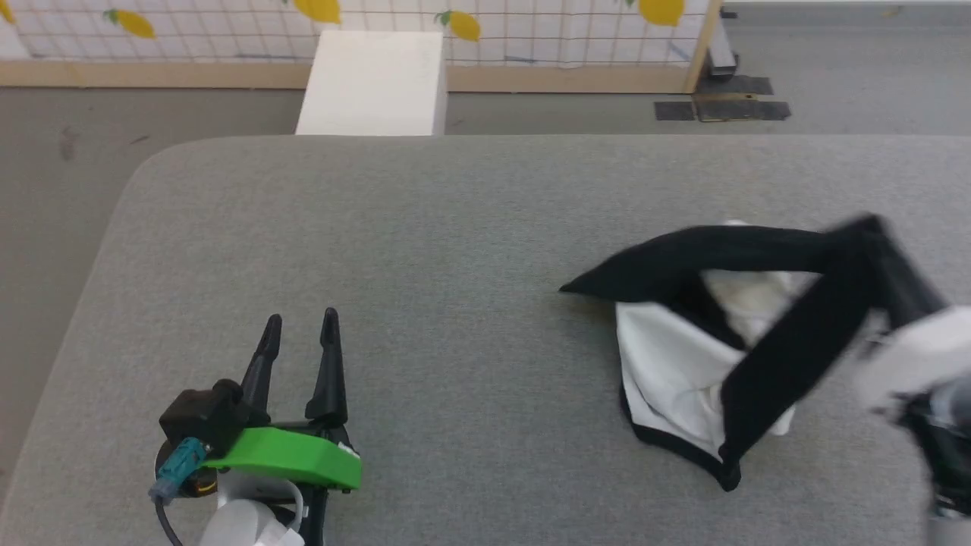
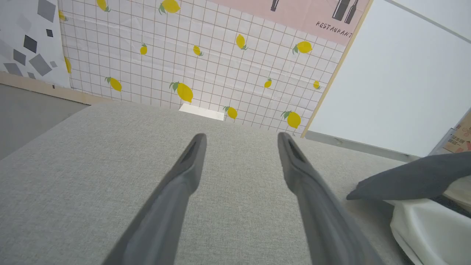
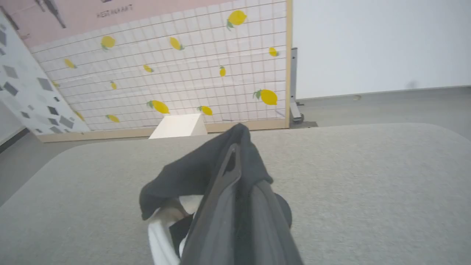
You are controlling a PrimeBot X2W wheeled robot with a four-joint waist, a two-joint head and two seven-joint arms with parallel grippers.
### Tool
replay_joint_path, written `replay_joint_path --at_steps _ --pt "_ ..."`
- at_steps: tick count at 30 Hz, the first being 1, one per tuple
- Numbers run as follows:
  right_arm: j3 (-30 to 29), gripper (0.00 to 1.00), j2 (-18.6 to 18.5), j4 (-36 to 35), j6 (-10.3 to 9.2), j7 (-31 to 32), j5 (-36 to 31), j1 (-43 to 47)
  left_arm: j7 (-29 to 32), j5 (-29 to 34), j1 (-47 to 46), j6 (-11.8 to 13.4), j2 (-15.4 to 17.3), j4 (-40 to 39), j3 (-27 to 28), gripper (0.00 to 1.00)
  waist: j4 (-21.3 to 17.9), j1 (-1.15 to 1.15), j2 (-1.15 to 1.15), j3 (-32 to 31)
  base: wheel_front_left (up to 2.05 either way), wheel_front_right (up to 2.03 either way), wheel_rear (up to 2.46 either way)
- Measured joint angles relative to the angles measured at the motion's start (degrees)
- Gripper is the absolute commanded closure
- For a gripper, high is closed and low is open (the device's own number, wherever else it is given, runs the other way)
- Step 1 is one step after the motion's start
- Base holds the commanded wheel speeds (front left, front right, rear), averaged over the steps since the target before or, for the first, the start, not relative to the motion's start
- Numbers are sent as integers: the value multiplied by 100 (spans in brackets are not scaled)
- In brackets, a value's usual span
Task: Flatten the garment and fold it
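Over the near-left of the grey table (image 1: 455, 227): left gripper (image 1: 302, 317), fingers spread wide, bare table cloth between them, gripping nothing, tips toward the table's far edge. Green bracket (image 1: 288, 455) just behind the fingers.

Just past the table's far edge, left of its middle: white block (image 1: 372, 83) on the floor; cannot tell whether hollow. Behind that, lemon-print grid panel (image 1: 531, 30) on a wooden base strip.

Past the table's far edge, toward the right: dark mats (image 1: 721, 110) flat on the floor.

On the table's right half: garment (image 1: 683, 356), crumpled, not flat. White panel with black trim down on the table surface, one black sleeve pointing toward the table's middle, a black band pulled up off the surface toward the right. Well apart from the left gripper, open table between.

Above the table's right side: right gripper (image 3: 237, 158), pinched tight on a fold of the garment's black fabric, cloth draped round the fingertips; blurred in the head view
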Motion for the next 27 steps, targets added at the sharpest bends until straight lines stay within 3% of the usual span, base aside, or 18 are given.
replay_joint_path --at_steps 6,9,13,14,15,22,27 --pt "-1959 100 -16 915 -1 81 -188 403 0 3 -4 -23 -5 18 -54 0 -268 0 0 -28 0 0 0" --pt "-2359 100 -11 1660 -1 212 -264 569 0 3 -7 -27 -7 34 -81 0 -364 0 0 -14 0 0 0" --pt "-2410 100 -5 2231 -1 202 -288 697 0 3 -12 -42 -8 70 -88 0 -442 0 0 17 0 0 0" --pt "-2336 59 0 2258 -1 63 -255 698 0 3 -12 -43 -8 88 -89 0 -459 0 0 22 0 0 0" --pt "-2127 0 -1 2169 -1 -333 -194 699 0 3 -12 -45 -8 111 -94 0 -488 0 0 25 0 0 0" --pt "-880 0 2 1048 0 -2011 -483 938 0 -7 -47 -74 -8 194 -311 0 -553 0 0 4 0 0 0" --pt "32 0 1 416 0 -2538 -815 1138 3 -109 -427 -96 -12 289 -846 0 -680 0 0 53 0 0 0"
